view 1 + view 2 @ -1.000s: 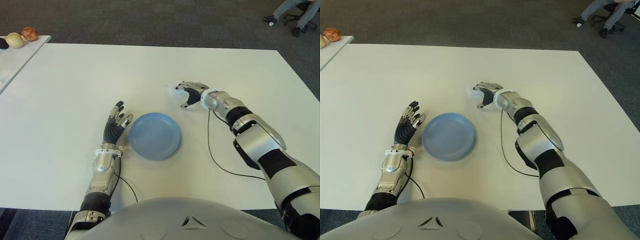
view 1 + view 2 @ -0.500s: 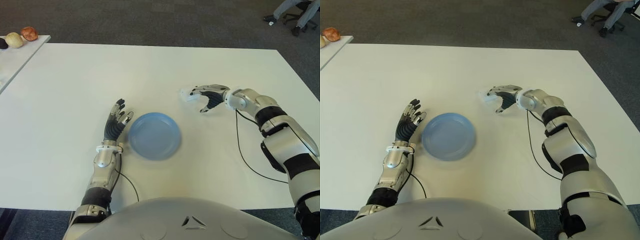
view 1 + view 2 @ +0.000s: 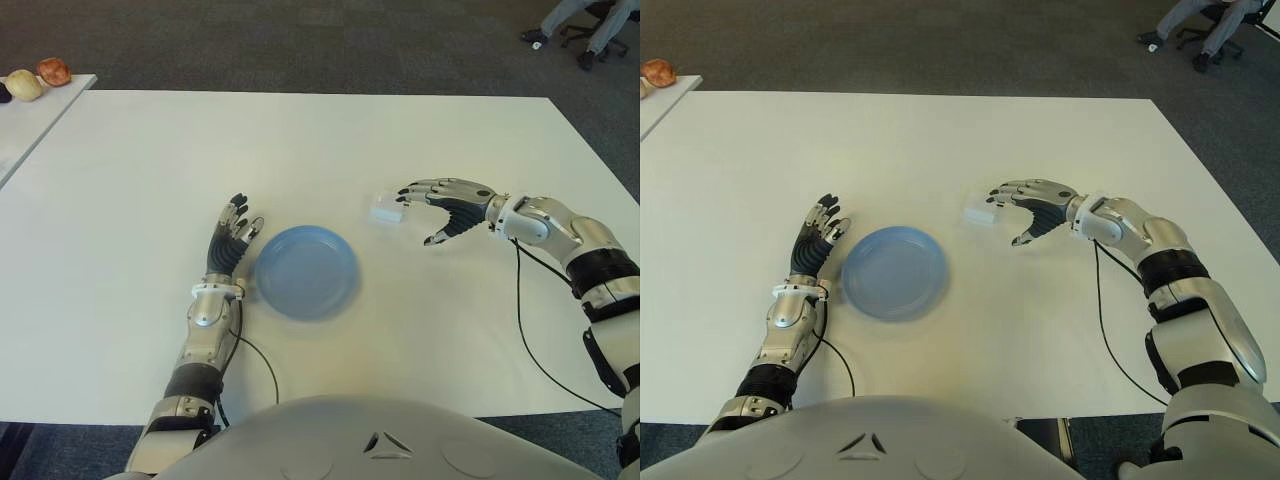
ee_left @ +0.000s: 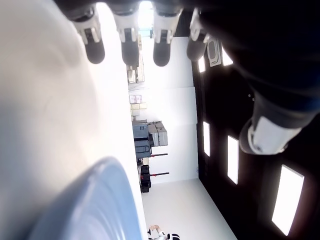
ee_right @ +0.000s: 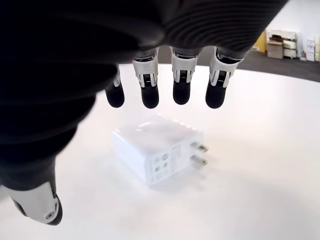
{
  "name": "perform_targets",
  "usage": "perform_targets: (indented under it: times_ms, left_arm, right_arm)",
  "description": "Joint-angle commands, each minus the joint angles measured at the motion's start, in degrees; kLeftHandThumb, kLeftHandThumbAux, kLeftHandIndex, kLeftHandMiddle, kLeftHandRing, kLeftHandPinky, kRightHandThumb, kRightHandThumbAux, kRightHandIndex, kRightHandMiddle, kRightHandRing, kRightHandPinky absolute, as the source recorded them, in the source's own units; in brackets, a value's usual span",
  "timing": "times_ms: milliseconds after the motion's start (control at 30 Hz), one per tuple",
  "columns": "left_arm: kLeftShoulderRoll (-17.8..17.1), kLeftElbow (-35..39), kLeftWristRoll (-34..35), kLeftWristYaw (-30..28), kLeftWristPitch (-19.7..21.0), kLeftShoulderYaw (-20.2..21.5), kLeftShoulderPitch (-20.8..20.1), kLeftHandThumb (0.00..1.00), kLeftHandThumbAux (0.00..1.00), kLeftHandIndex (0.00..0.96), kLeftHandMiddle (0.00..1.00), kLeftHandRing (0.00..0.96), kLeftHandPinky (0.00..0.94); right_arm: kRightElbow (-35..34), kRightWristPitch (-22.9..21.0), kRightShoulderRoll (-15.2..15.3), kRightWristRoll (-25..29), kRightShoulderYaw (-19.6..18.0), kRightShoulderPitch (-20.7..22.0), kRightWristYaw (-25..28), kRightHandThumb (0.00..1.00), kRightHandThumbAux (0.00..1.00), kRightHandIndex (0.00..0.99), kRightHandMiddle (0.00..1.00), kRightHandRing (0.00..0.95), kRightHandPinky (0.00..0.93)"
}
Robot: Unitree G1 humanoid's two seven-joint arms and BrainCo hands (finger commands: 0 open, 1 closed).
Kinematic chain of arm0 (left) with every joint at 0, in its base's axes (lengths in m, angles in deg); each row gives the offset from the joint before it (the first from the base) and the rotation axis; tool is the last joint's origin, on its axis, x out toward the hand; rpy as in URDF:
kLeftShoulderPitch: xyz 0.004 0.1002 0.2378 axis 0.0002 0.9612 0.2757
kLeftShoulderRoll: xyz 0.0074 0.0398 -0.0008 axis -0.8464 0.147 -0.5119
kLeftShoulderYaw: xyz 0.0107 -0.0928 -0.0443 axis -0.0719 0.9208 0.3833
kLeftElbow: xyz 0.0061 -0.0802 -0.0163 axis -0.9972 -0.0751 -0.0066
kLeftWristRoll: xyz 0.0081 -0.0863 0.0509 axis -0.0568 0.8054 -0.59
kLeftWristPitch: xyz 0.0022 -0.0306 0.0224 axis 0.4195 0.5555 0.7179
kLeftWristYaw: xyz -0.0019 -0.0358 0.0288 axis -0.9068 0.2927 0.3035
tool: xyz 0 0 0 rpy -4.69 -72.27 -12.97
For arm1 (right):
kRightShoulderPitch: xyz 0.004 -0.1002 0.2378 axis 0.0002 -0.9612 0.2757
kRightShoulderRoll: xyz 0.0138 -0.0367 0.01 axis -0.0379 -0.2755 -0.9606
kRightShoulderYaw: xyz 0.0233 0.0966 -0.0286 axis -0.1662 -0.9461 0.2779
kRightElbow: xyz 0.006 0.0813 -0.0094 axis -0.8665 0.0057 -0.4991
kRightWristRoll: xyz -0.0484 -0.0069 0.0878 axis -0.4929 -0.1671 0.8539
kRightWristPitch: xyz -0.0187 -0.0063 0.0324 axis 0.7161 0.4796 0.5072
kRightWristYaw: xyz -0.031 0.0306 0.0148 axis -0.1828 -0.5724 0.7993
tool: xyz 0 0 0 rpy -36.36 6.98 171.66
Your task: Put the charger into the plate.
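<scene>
The white charger (image 3: 386, 210) lies on the white table (image 3: 150, 180), to the right of the blue plate (image 3: 305, 271) and a short gap from its rim. In the right wrist view the charger (image 5: 157, 155) shows its two prongs, with nothing touching it. My right hand (image 3: 416, 215) hovers just right of the charger, open, its fingers spread over it. The plate holds nothing. My left hand (image 3: 232, 238) shows at the plate's left rim, open with fingers stretched out flat.
A black cable (image 3: 520, 320) trails from my right wrist across the table's near right part. A side table (image 3: 20, 120) at the far left carries three round items (image 3: 30, 82). A seated person's legs (image 3: 590, 20) show beyond the far right corner.
My right hand slid the charger to the right and nearer to me, then let go of it, opened and drew off to the right. The left hand and the plate stayed put.
</scene>
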Motion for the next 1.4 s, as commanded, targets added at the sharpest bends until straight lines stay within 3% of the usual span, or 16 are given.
perform_targets:
  times_ms: [33, 833, 1167, 1400]
  left_arm:
    - [0.0, -6.0, 0.2, -0.9, 2.5, 0.2, 1.8, 0.000, 0.535, 0.042, 0.098, 0.093, 0.098]
    - [-0.9, -10.8, -0.5, 0.1, 1.2, 0.6, -1.1, 0.000, 0.538, 0.042, 0.098, 0.092, 0.103]
    - [-1.4, -11.8, -0.9, 0.1, 0.9, 0.5, -1.5, 0.000, 0.533, 0.044, 0.107, 0.101, 0.106]
    - [-1.5, -12.4, -1.0, -0.2, 1.0, 0.4, -1.9, 0.000, 0.527, 0.036, 0.103, 0.097, 0.101]
  right_arm:
    - [-4.3, 0.1, 1.4, 1.8, -2.6, -3.7, 1.4, 0.000, 0.674, 0.000, 0.035, 0.000, 0.000]
    - [-12.1, -0.2, 1.7, 2.4, -10.1, -12.8, 0.9, 0.000, 0.744, 0.000, 0.036, 0.005, 0.000]
    - [-12.9, -1.0, -0.2, 0.4, -11.5, -12.9, -2.9, 0.000, 0.622, 0.000, 0.028, 0.001, 0.000]
    - [-11.8, -4.8, -5.4, -2.9, -11.6, -11.4, -10.1, 0.034, 0.517, 0.000, 0.004, 0.000, 0.000]
